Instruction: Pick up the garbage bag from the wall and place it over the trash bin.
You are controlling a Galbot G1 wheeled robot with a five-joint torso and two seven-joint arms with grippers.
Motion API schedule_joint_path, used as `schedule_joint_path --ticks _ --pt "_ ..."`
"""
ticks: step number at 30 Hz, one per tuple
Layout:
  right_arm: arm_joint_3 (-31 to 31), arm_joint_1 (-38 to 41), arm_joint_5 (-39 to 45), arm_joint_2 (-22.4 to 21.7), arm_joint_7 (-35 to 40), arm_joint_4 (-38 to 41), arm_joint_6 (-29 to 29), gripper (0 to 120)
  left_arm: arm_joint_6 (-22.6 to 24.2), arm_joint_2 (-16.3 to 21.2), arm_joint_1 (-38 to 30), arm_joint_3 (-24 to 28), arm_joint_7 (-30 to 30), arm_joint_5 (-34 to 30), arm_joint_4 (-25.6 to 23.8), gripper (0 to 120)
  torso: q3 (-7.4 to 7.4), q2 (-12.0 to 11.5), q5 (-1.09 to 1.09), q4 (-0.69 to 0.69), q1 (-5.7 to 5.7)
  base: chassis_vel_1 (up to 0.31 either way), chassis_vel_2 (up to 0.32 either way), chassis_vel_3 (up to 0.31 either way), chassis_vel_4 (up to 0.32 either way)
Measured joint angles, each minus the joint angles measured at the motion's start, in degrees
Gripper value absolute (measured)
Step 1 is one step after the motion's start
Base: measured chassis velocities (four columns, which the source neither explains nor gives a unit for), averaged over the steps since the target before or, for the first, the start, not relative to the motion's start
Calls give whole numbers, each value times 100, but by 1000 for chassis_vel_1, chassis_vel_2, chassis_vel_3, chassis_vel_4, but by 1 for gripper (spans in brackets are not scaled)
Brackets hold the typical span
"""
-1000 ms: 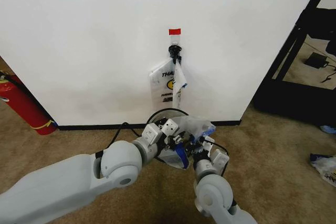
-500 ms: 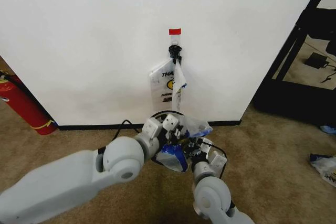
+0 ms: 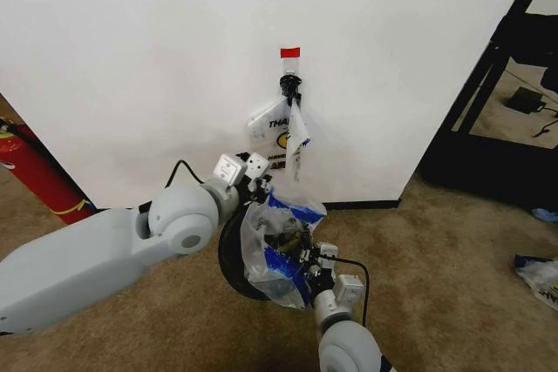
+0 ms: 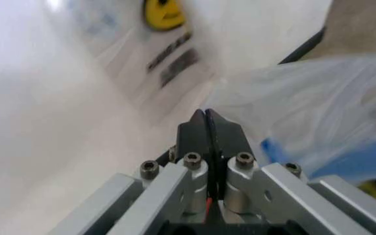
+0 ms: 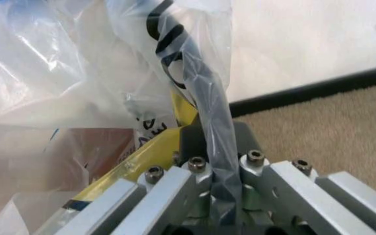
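Plastic bag (image 3: 277,246) stretched above the bin (image 3: 232,254): left gripper (image 3: 258,182) pinches shut, right gripper (image 3: 305,269) clamps film. Mouth not seated; another bag (image 3: 281,135) hangs above.

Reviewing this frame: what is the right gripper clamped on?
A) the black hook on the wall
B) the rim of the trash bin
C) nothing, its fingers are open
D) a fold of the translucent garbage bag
D. In the right wrist view a twisted strip of the garbage bag runs down between the shut fingers of the right gripper.
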Motion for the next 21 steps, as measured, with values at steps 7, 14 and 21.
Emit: schedule_joint_path --ticks 7,14,21 --pt "-2 -64 -271 -246 -396 55 292 0 46 536 206 -160 165 52 102 0 0 0 -1 0 0 0 0 0 0" --pt "213 -343 -139 -575 -1035 167 919 0 -19 1017 563 -324 430 217 101 0 0 0 0 -1 0 0 0 0 0" --pt "704 -504 48 -693 -1447 207 1333 0 -134 1312 1115 -459 631 378 -2 0 0 0 -1 1 0 0 0 0 0"
